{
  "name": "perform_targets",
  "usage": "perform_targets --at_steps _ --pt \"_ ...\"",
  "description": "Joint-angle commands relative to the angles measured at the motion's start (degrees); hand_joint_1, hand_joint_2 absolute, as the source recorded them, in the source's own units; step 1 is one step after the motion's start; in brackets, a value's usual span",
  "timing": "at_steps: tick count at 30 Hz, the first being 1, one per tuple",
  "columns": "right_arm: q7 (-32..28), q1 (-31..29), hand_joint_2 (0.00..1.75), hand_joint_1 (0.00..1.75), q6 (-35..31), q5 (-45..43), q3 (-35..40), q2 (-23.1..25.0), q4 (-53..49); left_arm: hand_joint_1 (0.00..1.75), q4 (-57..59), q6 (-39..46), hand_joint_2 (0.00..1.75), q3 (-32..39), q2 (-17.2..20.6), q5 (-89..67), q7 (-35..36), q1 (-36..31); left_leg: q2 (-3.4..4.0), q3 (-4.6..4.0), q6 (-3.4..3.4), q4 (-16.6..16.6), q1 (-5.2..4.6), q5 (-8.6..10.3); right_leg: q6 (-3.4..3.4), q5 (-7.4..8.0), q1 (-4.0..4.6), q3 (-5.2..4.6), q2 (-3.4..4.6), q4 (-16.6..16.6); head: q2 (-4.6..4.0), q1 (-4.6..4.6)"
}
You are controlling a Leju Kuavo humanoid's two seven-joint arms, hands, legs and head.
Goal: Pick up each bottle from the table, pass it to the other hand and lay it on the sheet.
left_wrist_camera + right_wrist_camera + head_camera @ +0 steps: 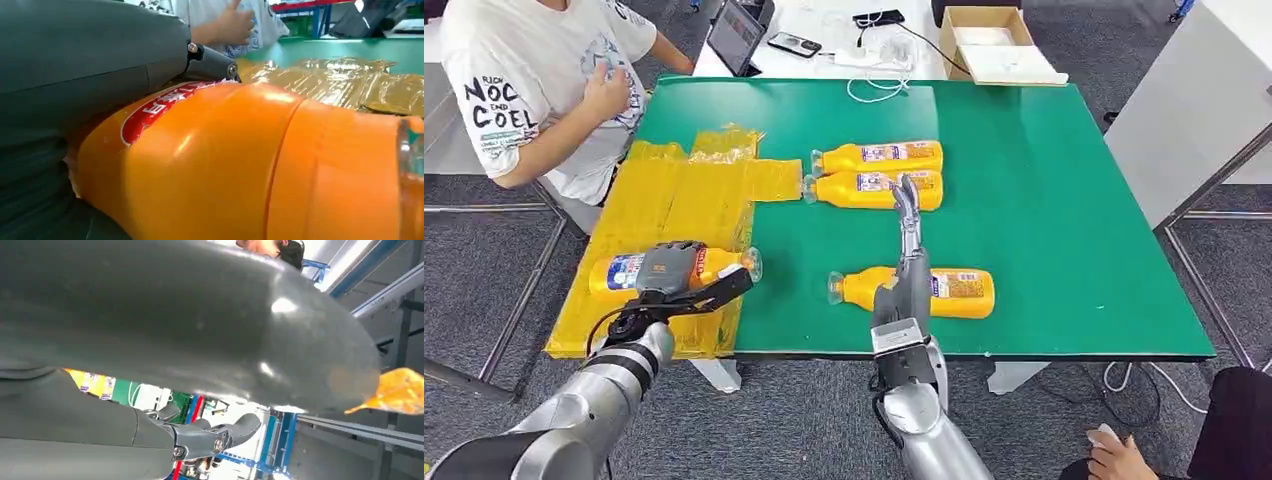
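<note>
Sheet of crinkled yellow plastic (674, 190) lies at the worktop's left; my left robot hand (669, 272) grips an orange plastic bottle (619, 272) over it. Glossy, rigid, probably slippery: I'd clasp mid-body. My right robot hand (908, 215) is empty, fingers extended, above three more bottles.

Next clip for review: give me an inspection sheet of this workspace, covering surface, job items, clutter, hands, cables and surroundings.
Surface: green table, yellow sheet covering its left part.
Job's things: held bottle over the sheet; two bottles lying side by side mid-table; near bottle lying by the front edge.
Clutter: cardboard box, tablet, phone on the white table beyond.
Hands: left hand grips the held bottle; right hand holds nothing, fingers extended over the near bottle.
Cables: white cable at the far edge; more on the floor, right.
Surroundings: seated person far left; another person's hand lower right.
</note>
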Motion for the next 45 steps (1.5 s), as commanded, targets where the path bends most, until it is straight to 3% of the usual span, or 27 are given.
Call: perform_targets --at_steps 1,3,4,14,22,27,45 --pt "0.11 -1.62 0.00 0.00 1.34 0.49 -1.49 -0.28 5.54 0.00 7.02 -6.49 1.75 0.99 0.82 3.25 -0.95 -1.81 0.05 0.38 0.06 -0.05 -0.01 -0.12 -0.12 -0.10 0.03 0.39 -0.01 -0.06 0.00 0.00" --pt "0.11 -1.77 0.00 0.00 1.58 0.66 -1.50 -0.16 6.26 0.00 7.07 -8.02 1.75 2.35 0.61 4.92 -1.68 -1.65 0.06 0.35 0.06 -0.06 -0.02 -0.09 -0.08 -0.07 0.01 0.36 0.01 -0.07 0.00 0.00" --pt "0.11 -1.91 0.00 0.00 1.74 0.71 -1.66 -0.01 6.92 0.00 7.23 -10.07 0.00 3.43 0.32 6.30 -2.30 -1.75 0.05 0.46 0.06 -0.08 -0.05 -0.11 -0.10 -0.10 -0.01 0.48 0.01 -0.07 0.00 -0.02" --pt "0.16 -3.84 0.00 0.00 4.31 0.75 -4.09 0.70 12.25 0.00 7.06 -27.34 0.00 8.66 -1.08 15.12 -7.18 -2.83 -0.13 0.77 0.08 -0.13 -0.06 -0.05 -0.12 -0.06 -0.02 0.82 -0.14 -0.13 0.00 -0.02" --pt "0.11 -4.06 0.00 0.00 5.38 -0.37 -5.98 0.92 13.47 0.00 6.73 -29.53 0.00 8.68 -1.23 16.66 -8.99 -3.04 -0.22 1.04 0.05 -0.12 -0.06 -0.02 -0.12 -0.08 -0.02 1.08 -0.19 -0.10 0.00 0.00" --pt "0.11 -4.39 0.00 0.00 6.22 -0.44 -6.87 1.15 14.99 0.00 5.78 -33.04 0.00 12.30 -1.92 22.68 -12.98 -3.47 -0.20 1.12 0.07 -0.13 -0.07 -0.03 -0.15 -0.10 -0.02 1.19 -0.21 -0.12 0.00 -0.02" --pt "0.11 -4.37 0.00 0.00 6.21 -0.43 -6.88 1.15 14.98 0.00 5.76 -33.06 0.00 12.25 -2.02 22.66 -12.96 -3.56 -0.22 1.03 0.04 -0.08 -0.06 -0.03 -0.09 -0.10 -0.02 1.08 -0.20 -0.07 0.00 0.00"
